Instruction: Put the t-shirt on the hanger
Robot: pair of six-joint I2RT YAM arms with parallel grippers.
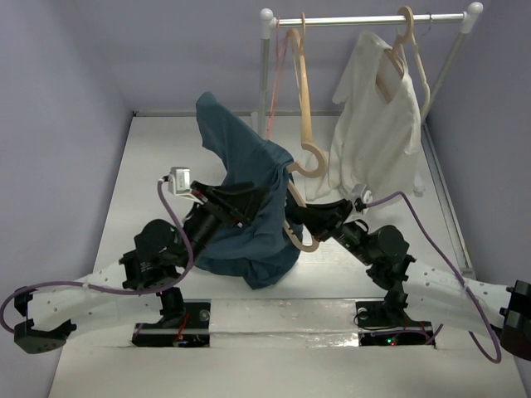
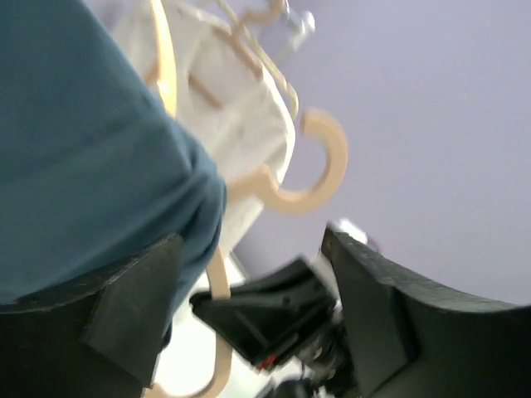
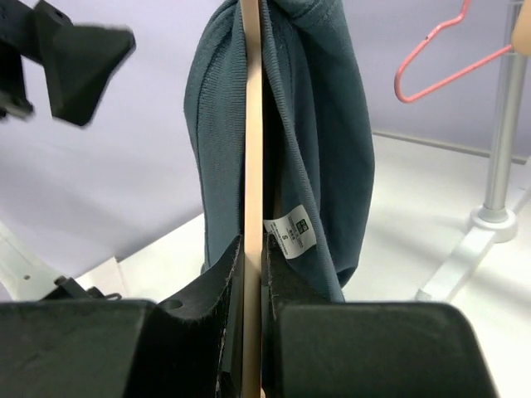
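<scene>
Right pincer (image 3: 251, 253) — clamps hanger (image 3: 251, 124) inside t-shirt (image 3: 323, 124) | left pincer (image 2: 249, 257) — jaws apart, beside t-shirt

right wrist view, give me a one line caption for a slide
Right gripper clamps the pale wooden hanger edge-on, the teal t-shirt draped over it with its neck label showing.

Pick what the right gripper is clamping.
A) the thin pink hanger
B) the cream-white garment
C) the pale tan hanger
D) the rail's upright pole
C: in the right wrist view the right gripper is shut on the thin edge of the pale tan hanger, with the t-shirt draped over it.
</scene>
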